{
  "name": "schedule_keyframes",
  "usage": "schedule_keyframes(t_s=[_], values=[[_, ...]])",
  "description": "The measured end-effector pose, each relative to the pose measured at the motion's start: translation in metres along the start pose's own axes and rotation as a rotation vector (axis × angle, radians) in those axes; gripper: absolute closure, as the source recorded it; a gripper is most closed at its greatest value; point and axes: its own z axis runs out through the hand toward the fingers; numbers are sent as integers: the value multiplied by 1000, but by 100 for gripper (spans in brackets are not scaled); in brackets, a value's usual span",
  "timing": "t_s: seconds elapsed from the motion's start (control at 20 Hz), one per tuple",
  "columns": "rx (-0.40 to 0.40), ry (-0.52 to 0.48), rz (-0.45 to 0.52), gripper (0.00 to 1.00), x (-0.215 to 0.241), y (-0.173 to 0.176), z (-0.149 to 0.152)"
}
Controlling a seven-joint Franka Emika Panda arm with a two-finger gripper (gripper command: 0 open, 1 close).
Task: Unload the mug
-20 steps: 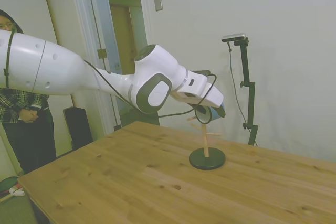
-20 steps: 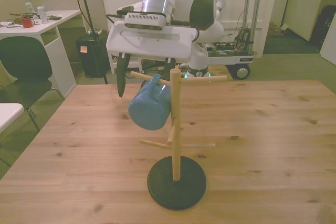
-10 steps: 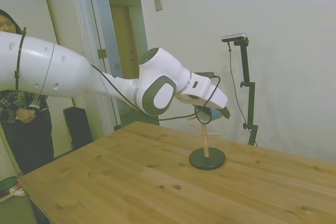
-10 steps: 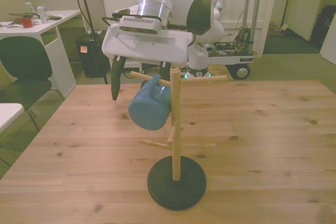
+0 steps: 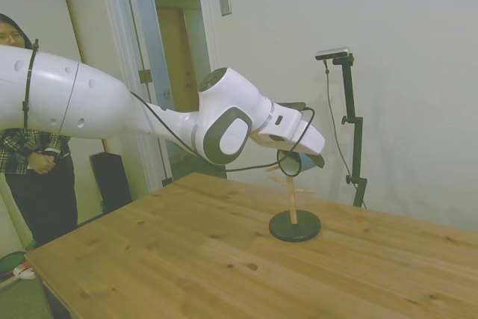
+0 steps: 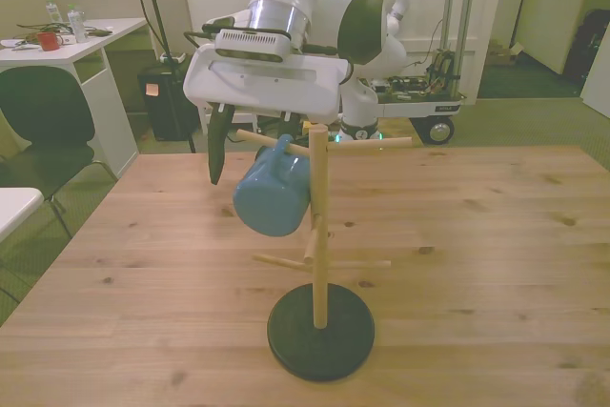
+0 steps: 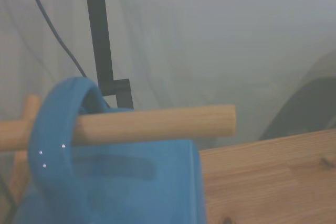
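The wooden worktop [image 6: 496, 235] fills the lower half of the front view and the bottom of the side view. The white arm [image 5: 112, 106] enters from the left of the side view and ends over the worktop's middle; in the front view its broad white wrist block sits in the upper centre. At the far left edge of the side view a person [image 5: 30, 169] in a checked shirt stands with hands clasped. A wooden mug tree [image 6: 319, 235] on a round black base [image 6: 320, 335] stands at centre bottom of the front view. The mug [image 6: 272, 195] hangs by its loop handle on an upper peg [image 7: 157, 124] on the front view's left of the post, tilted, just left of centre. The gripper [image 6: 262, 145] is spread; one dark finger [image 6: 218, 150] hangs just left of the mug, apart from it, the other partly hidden behind the mug. No readable writing or labels show anywhere.
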Motion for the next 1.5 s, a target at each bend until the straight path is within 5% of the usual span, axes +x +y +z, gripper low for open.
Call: schedule_keyframes(t_s=[1.5], values=[[57,15,0,100,-2,-19,-29]])
